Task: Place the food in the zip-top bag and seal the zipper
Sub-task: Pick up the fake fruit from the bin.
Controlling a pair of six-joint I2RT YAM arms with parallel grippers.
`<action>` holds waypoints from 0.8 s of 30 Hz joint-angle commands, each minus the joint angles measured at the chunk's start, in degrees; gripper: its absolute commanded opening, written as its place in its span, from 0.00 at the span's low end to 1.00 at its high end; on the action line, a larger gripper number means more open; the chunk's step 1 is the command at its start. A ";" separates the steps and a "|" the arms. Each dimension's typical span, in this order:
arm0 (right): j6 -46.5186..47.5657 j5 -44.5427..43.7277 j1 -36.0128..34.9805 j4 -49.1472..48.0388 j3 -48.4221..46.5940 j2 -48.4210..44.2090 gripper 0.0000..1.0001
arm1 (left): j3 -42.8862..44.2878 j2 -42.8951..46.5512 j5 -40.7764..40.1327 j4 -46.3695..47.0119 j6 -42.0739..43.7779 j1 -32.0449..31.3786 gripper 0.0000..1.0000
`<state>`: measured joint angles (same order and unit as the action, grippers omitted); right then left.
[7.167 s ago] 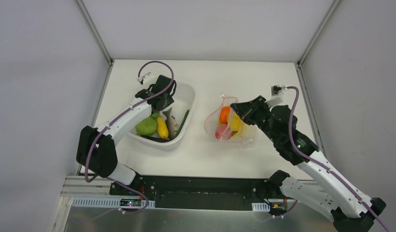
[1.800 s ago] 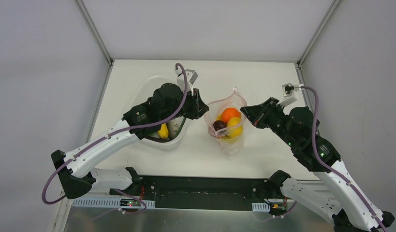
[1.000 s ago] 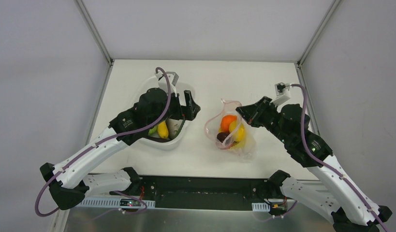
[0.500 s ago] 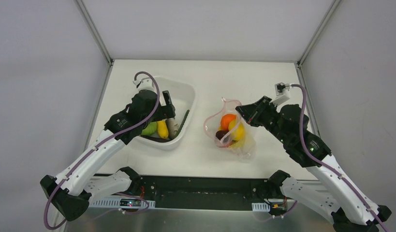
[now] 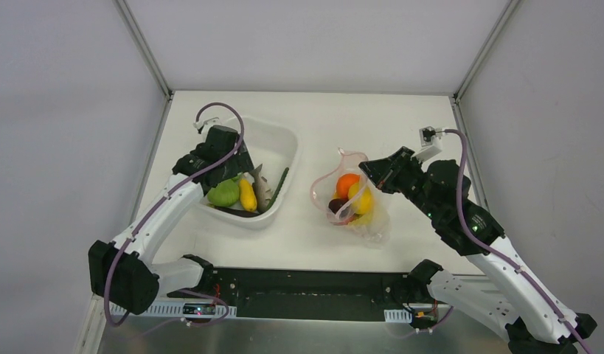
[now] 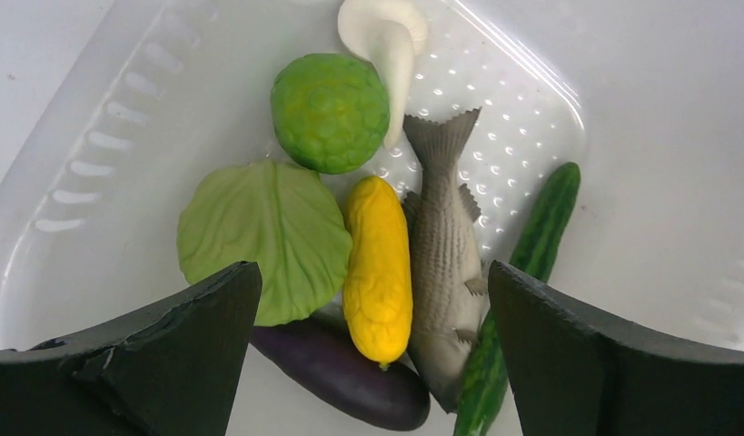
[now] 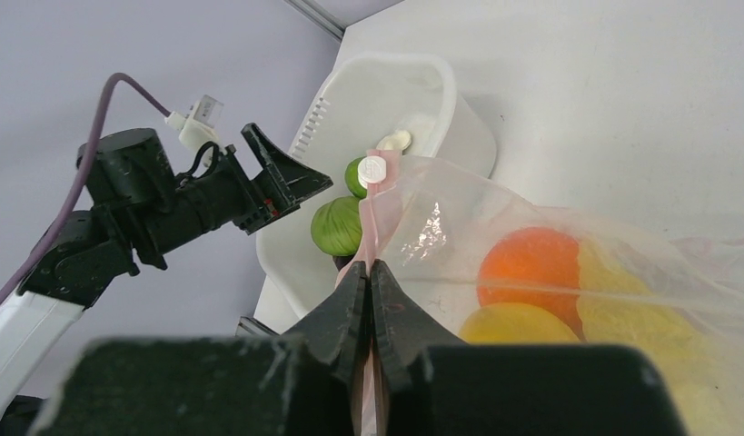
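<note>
The zip-top bag (image 5: 355, 210) lies right of centre, mouth open, holding an orange ball (image 5: 347, 184), a yellow piece (image 5: 360, 198) and a dark purple piece (image 5: 335, 204). My right gripper (image 5: 369, 172) is shut on its pink zipper (image 7: 372, 238) and holds that edge up. My left gripper (image 6: 374, 268) is open and empty above the white tub (image 5: 286, 141). Below it lie a green bumpy ball (image 6: 330, 111), a green cabbage leaf (image 6: 259, 238), a yellow piece (image 6: 377, 272), a grey fish (image 6: 443, 263), a cucumber (image 6: 536, 245), a dark purple eggplant (image 6: 350, 374) and a cream mushroom (image 6: 386, 36).
The tub stands at the left of the white table, about a hand's width from the bag. Grey walls and metal frame posts (image 5: 144, 48) close in the table on three sides. The left arm's gripper also shows in the right wrist view (image 7: 259, 186).
My left gripper has swung left from the gap beside the bag to above the tub, open and empty. The right gripper and bag have stayed in place.
</note>
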<state>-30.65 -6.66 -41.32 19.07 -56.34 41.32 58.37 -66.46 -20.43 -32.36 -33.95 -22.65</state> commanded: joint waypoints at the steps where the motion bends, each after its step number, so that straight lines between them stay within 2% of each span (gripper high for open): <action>1: -0.46 -0.54 0.27 -3.87 -0.31 -0.98 0.05 | 1.90 -3.63 0.99 -0.22 -2.30 2.15 0.99; 8: -0.46 -0.30 0.24 -3.87 0.00 -0.91 0.05 | 4.66 -10.45 -5.92 -0.31 -3.00 3.20 0.99; 13: -0.55 -0.25 0.21 -3.90 0.08 -0.68 0.06 | 7.43 -16.87 -12.67 1.39 -6.52 3.73 0.98; 18: -0.63 0.06 0.27 -3.83 0.04 -0.43 0.06 | 11.75 -24.47 -12.78 2.38 -7.01 3.90 0.99; 24: -0.30 -0.43 0.26 -3.78 0.11 -0.31 0.06 | 11.19 -30.35 -10.31 4.91 -10.52 4.58 0.99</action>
<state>-30.87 -6.63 -41.32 18.65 -55.90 41.21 68.25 -94.19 -30.92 -28.67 -41.25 -19.00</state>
